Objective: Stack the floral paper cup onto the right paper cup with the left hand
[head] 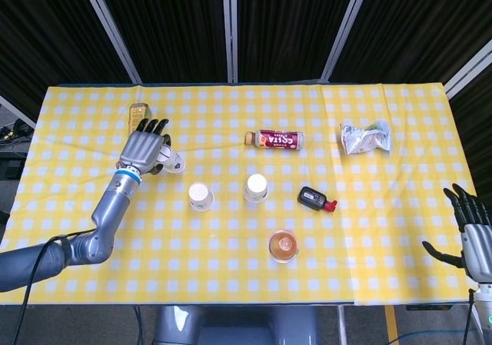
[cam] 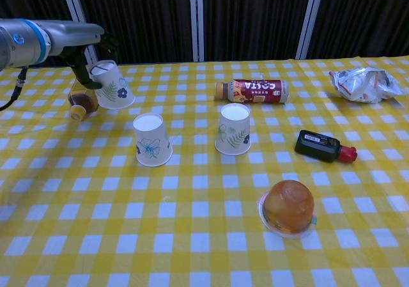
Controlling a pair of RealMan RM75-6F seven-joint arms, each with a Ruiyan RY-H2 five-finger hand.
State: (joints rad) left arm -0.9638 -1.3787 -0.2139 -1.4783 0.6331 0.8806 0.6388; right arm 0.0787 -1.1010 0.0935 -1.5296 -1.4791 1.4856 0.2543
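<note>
Now floral paper cup (cam: 113, 85) between fingers (cam: 84, 76)

Yellow-and-white checked tablecloth (cam: 192, 236); white floral paper cup (cam: 114, 85) with green-blue print.

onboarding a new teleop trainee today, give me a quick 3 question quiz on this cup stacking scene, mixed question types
1. True or false: the left hand holds a paper cup tilted and clear of the tablecloth.
2. Multiple choice: what lies on its side behind the two cups still standing on the table? A) Costa bottle B) jelly cup C) black device
3. Fill in: the right hand holds nothing and sits at the table's ____ edge in the head view.

Key: 1 true. 2 A. 3 right.
</note>
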